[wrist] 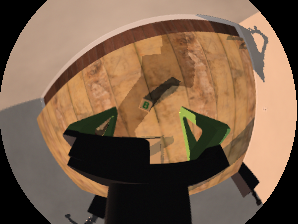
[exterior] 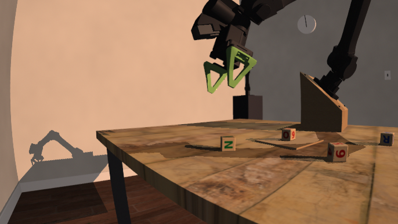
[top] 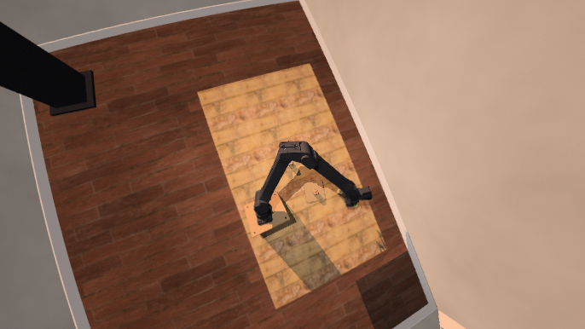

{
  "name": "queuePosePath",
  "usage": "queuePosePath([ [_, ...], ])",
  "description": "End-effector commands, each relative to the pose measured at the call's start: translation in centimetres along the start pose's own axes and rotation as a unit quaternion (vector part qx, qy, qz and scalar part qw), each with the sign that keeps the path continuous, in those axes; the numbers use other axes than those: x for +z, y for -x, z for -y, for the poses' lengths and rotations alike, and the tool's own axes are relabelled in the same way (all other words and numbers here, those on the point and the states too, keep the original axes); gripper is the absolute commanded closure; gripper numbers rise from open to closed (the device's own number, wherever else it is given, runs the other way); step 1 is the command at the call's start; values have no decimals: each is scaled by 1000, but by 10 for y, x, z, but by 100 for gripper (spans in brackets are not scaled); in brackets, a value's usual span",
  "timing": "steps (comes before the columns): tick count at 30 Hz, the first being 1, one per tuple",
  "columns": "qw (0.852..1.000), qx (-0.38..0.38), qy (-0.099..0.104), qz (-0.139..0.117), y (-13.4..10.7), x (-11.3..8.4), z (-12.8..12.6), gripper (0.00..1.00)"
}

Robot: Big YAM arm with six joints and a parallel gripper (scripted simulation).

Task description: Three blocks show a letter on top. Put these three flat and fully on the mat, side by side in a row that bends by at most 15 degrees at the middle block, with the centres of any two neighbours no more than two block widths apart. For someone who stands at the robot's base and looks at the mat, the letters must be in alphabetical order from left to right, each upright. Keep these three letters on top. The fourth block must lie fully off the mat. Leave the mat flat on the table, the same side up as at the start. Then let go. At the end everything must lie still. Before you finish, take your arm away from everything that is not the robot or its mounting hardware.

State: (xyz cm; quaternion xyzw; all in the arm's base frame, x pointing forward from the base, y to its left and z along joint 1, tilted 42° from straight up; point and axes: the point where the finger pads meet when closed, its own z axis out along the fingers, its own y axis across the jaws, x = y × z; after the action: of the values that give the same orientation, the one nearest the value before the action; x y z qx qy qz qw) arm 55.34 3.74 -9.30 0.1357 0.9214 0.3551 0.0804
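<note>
My gripper [exterior: 222, 89] [wrist: 148, 110] is open and empty, high above the table. Below it a wooden block [exterior: 228, 144] [wrist: 145, 105] stands on the table off the mat; a green N shows on its side, and its top shows a green letter that looks like B. A block with red O and 9 on its sides [exterior: 288, 134] [top: 315, 192] stands on the thin square mat [exterior: 272, 142] [top: 309, 198]. A block with a red 9 on its side [exterior: 337, 152] stands off the mat. A block with a blue R on its side [exterior: 387, 138] stands farther right. Other top letters are unreadable.
The arm's wedge-shaped base [exterior: 322, 110] stands behind the mat. In the top view, the forearm [top: 334, 172] passes over the blocks' area and hides part of it. The table edge [exterior: 162, 177] lies beyond the N block.
</note>
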Motion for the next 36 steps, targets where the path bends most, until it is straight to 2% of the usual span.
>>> queuePosePath([
  [1, 998, 42, -14, -41, 19, 1, -11, 0],
  [2, 996, 66, -22, -62, 19, 0, -12, 0],
  [3, 996, 66, -21, -62, 19, 0, -13, 0],
  [4, 992, 88, -31, -82, 18, -2, -14, 0],
  [5, 992, 89, -29, -81, 19, -3, -13, 0],
  [6, 988, 109, -38, -100, 18, -4, -15, 0],
  [8, 988, 109, -38, -100, 18, -4, -15, 0],
  [11, 976, 156, -58, -143, 15, -12, -21, 0],
  [14, 968, 179, -67, -164, 13, -17, -25, 0],
  [32, 968, 177, -67, -165, 15, -18, -24, 0],
  [36, 975, 142, -60, -161, 17, -14, -25, 0],
])
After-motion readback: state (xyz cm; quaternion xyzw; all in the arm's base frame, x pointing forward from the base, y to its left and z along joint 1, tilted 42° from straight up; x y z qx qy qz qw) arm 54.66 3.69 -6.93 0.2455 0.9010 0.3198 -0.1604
